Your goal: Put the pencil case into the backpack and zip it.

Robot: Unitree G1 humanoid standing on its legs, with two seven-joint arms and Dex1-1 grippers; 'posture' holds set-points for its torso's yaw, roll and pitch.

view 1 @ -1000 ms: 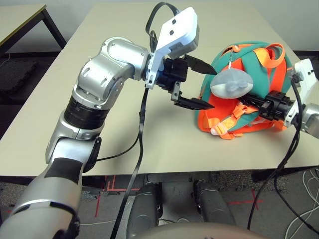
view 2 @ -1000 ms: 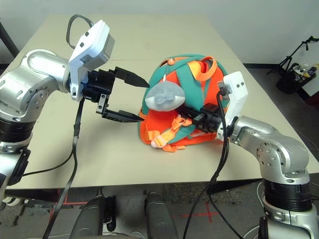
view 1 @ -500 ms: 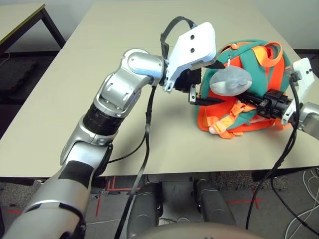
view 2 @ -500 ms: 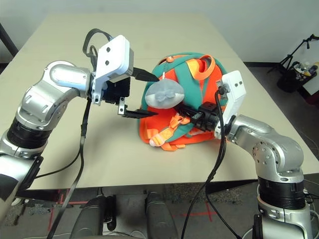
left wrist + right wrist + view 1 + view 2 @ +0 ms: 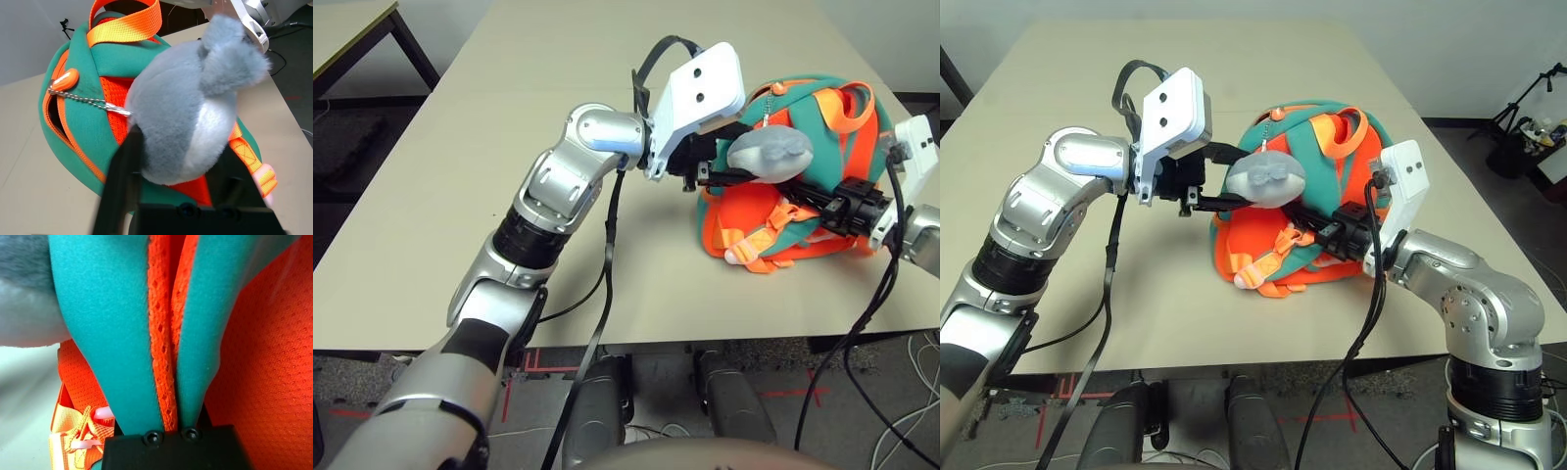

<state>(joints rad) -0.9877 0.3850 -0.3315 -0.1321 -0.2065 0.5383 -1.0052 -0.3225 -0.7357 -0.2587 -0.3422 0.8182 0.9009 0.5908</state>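
Observation:
The teal and orange backpack [image 5: 808, 98] lies on the table at the right, its straps facing up. Its grey plush whale charm [image 5: 769, 155] hangs by a thin chain [image 5: 88, 102] from an orange zipper pull [image 5: 66, 80]. My left gripper [image 5: 739, 162] is closing on the whale charm [image 5: 186, 122], one black finger [image 5: 124, 181] on each side. My right gripper [image 5: 1307, 217] reaches in from the right and is shut on a teal strap [image 5: 102, 333] over the orange mesh. The zipper gapes slightly beside the pull. The pencil case is out of view.
The beige table [image 5: 509, 147] stretches wide to the left and behind the backpack. Its front edge runs just below the backpack. Black cables [image 5: 602, 284] hang from both wrists. A second table [image 5: 352, 29] stands at the far left, and a tripod [image 5: 1528, 117] at the far right.
My left gripper has travelled right to the backpack and is closing from wide open onto the whale charm. The right gripper has kept its hold on the strap.

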